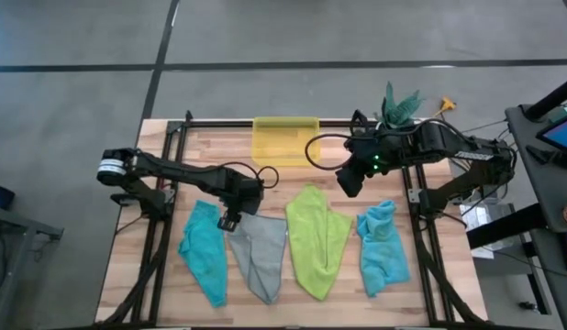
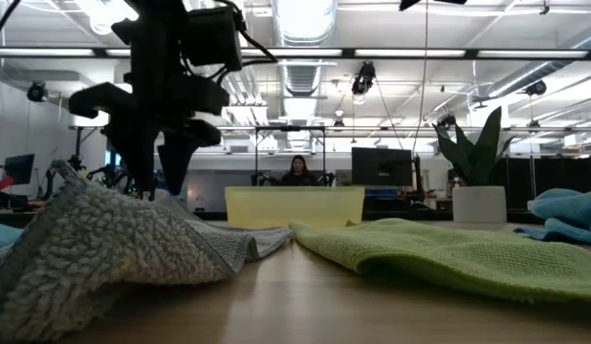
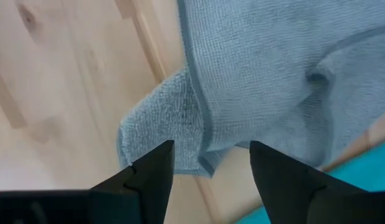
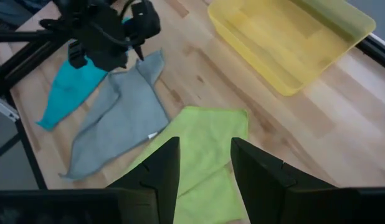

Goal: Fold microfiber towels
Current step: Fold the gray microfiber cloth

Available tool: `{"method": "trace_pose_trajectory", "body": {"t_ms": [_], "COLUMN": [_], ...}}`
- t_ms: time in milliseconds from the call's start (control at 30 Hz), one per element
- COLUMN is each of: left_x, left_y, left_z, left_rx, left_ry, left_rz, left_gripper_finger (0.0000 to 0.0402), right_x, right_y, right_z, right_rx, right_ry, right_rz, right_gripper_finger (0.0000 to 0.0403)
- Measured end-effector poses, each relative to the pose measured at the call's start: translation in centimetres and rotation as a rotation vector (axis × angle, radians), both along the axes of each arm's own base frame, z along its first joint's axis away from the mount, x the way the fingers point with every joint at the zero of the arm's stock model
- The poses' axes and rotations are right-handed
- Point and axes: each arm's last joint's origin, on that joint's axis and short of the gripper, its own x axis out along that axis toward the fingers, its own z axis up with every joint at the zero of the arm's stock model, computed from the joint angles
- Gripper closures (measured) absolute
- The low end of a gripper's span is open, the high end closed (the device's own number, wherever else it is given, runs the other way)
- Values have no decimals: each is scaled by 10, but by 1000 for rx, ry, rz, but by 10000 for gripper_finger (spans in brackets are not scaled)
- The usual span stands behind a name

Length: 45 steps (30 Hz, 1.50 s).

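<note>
Four microfiber towels lie crumpled in a row on the wooden table: a teal one [image 1: 204, 252], a light grey one [image 1: 259, 257], a lime green one [image 1: 317, 240] and a second teal one [image 1: 383, 246]. My left gripper [image 1: 230, 218] points down, open, low over the grey towel's far left corner [image 3: 180, 118]. Its fingers stand on either side of that folded corner's tip, and I see no touch. My right gripper [image 1: 350, 181] hangs open, high above the lime towel's far end [image 4: 208, 121], with nothing between its fingers.
A yellow translucent bin [image 1: 285, 137] stands at the table's far edge, behind the lime towel. Black frame rails [image 1: 164, 229] run along both table sides. A potted plant [image 1: 400, 105] sits at the far right. A person [image 2: 298, 170] sits far off in the room.
</note>
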Motion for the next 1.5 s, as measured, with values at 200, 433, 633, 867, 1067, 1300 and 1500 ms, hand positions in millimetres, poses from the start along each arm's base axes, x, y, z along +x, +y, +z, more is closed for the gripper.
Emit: {"method": "trace_pose_trajectory", "body": {"t_ms": [200, 433, 633, 867, 1067, 1300, 1500], "left_x": [6, 17, 19, 8, -11, -23, -24], "left_y": [0, 0, 0, 0, -1, -1, -1], "left_z": [-21, -13, 12, 56, 80, 68, 71], "left_rx": [-17, -32, -38, -60, -69, -68, -85], "left_ry": [85, 59, -40, -141, -208, -119, -117], "left_rz": [78, 154, 151, 177, 193, 207, 291], "left_gripper_finger": [207, 214, 259, 389, 399, 349, 301], "right_x": [0, -1, 3, 1, -2, 5, 40], "right_y": [1, 1, 2, 4, 6, 6, 11], "right_z": [-1, 0, -17, -58, -72, -84, -124], "right_rx": [-29, -50, -98, -118, -83, -89, -138], "right_ry": [11, 15, 69, 187, 161, 52, 16], "right_rz": [42, 69, 68, 50, 12, 29, 154], "right_gripper_finger": [265, 274, 274, 280, 281, 280, 280]}}
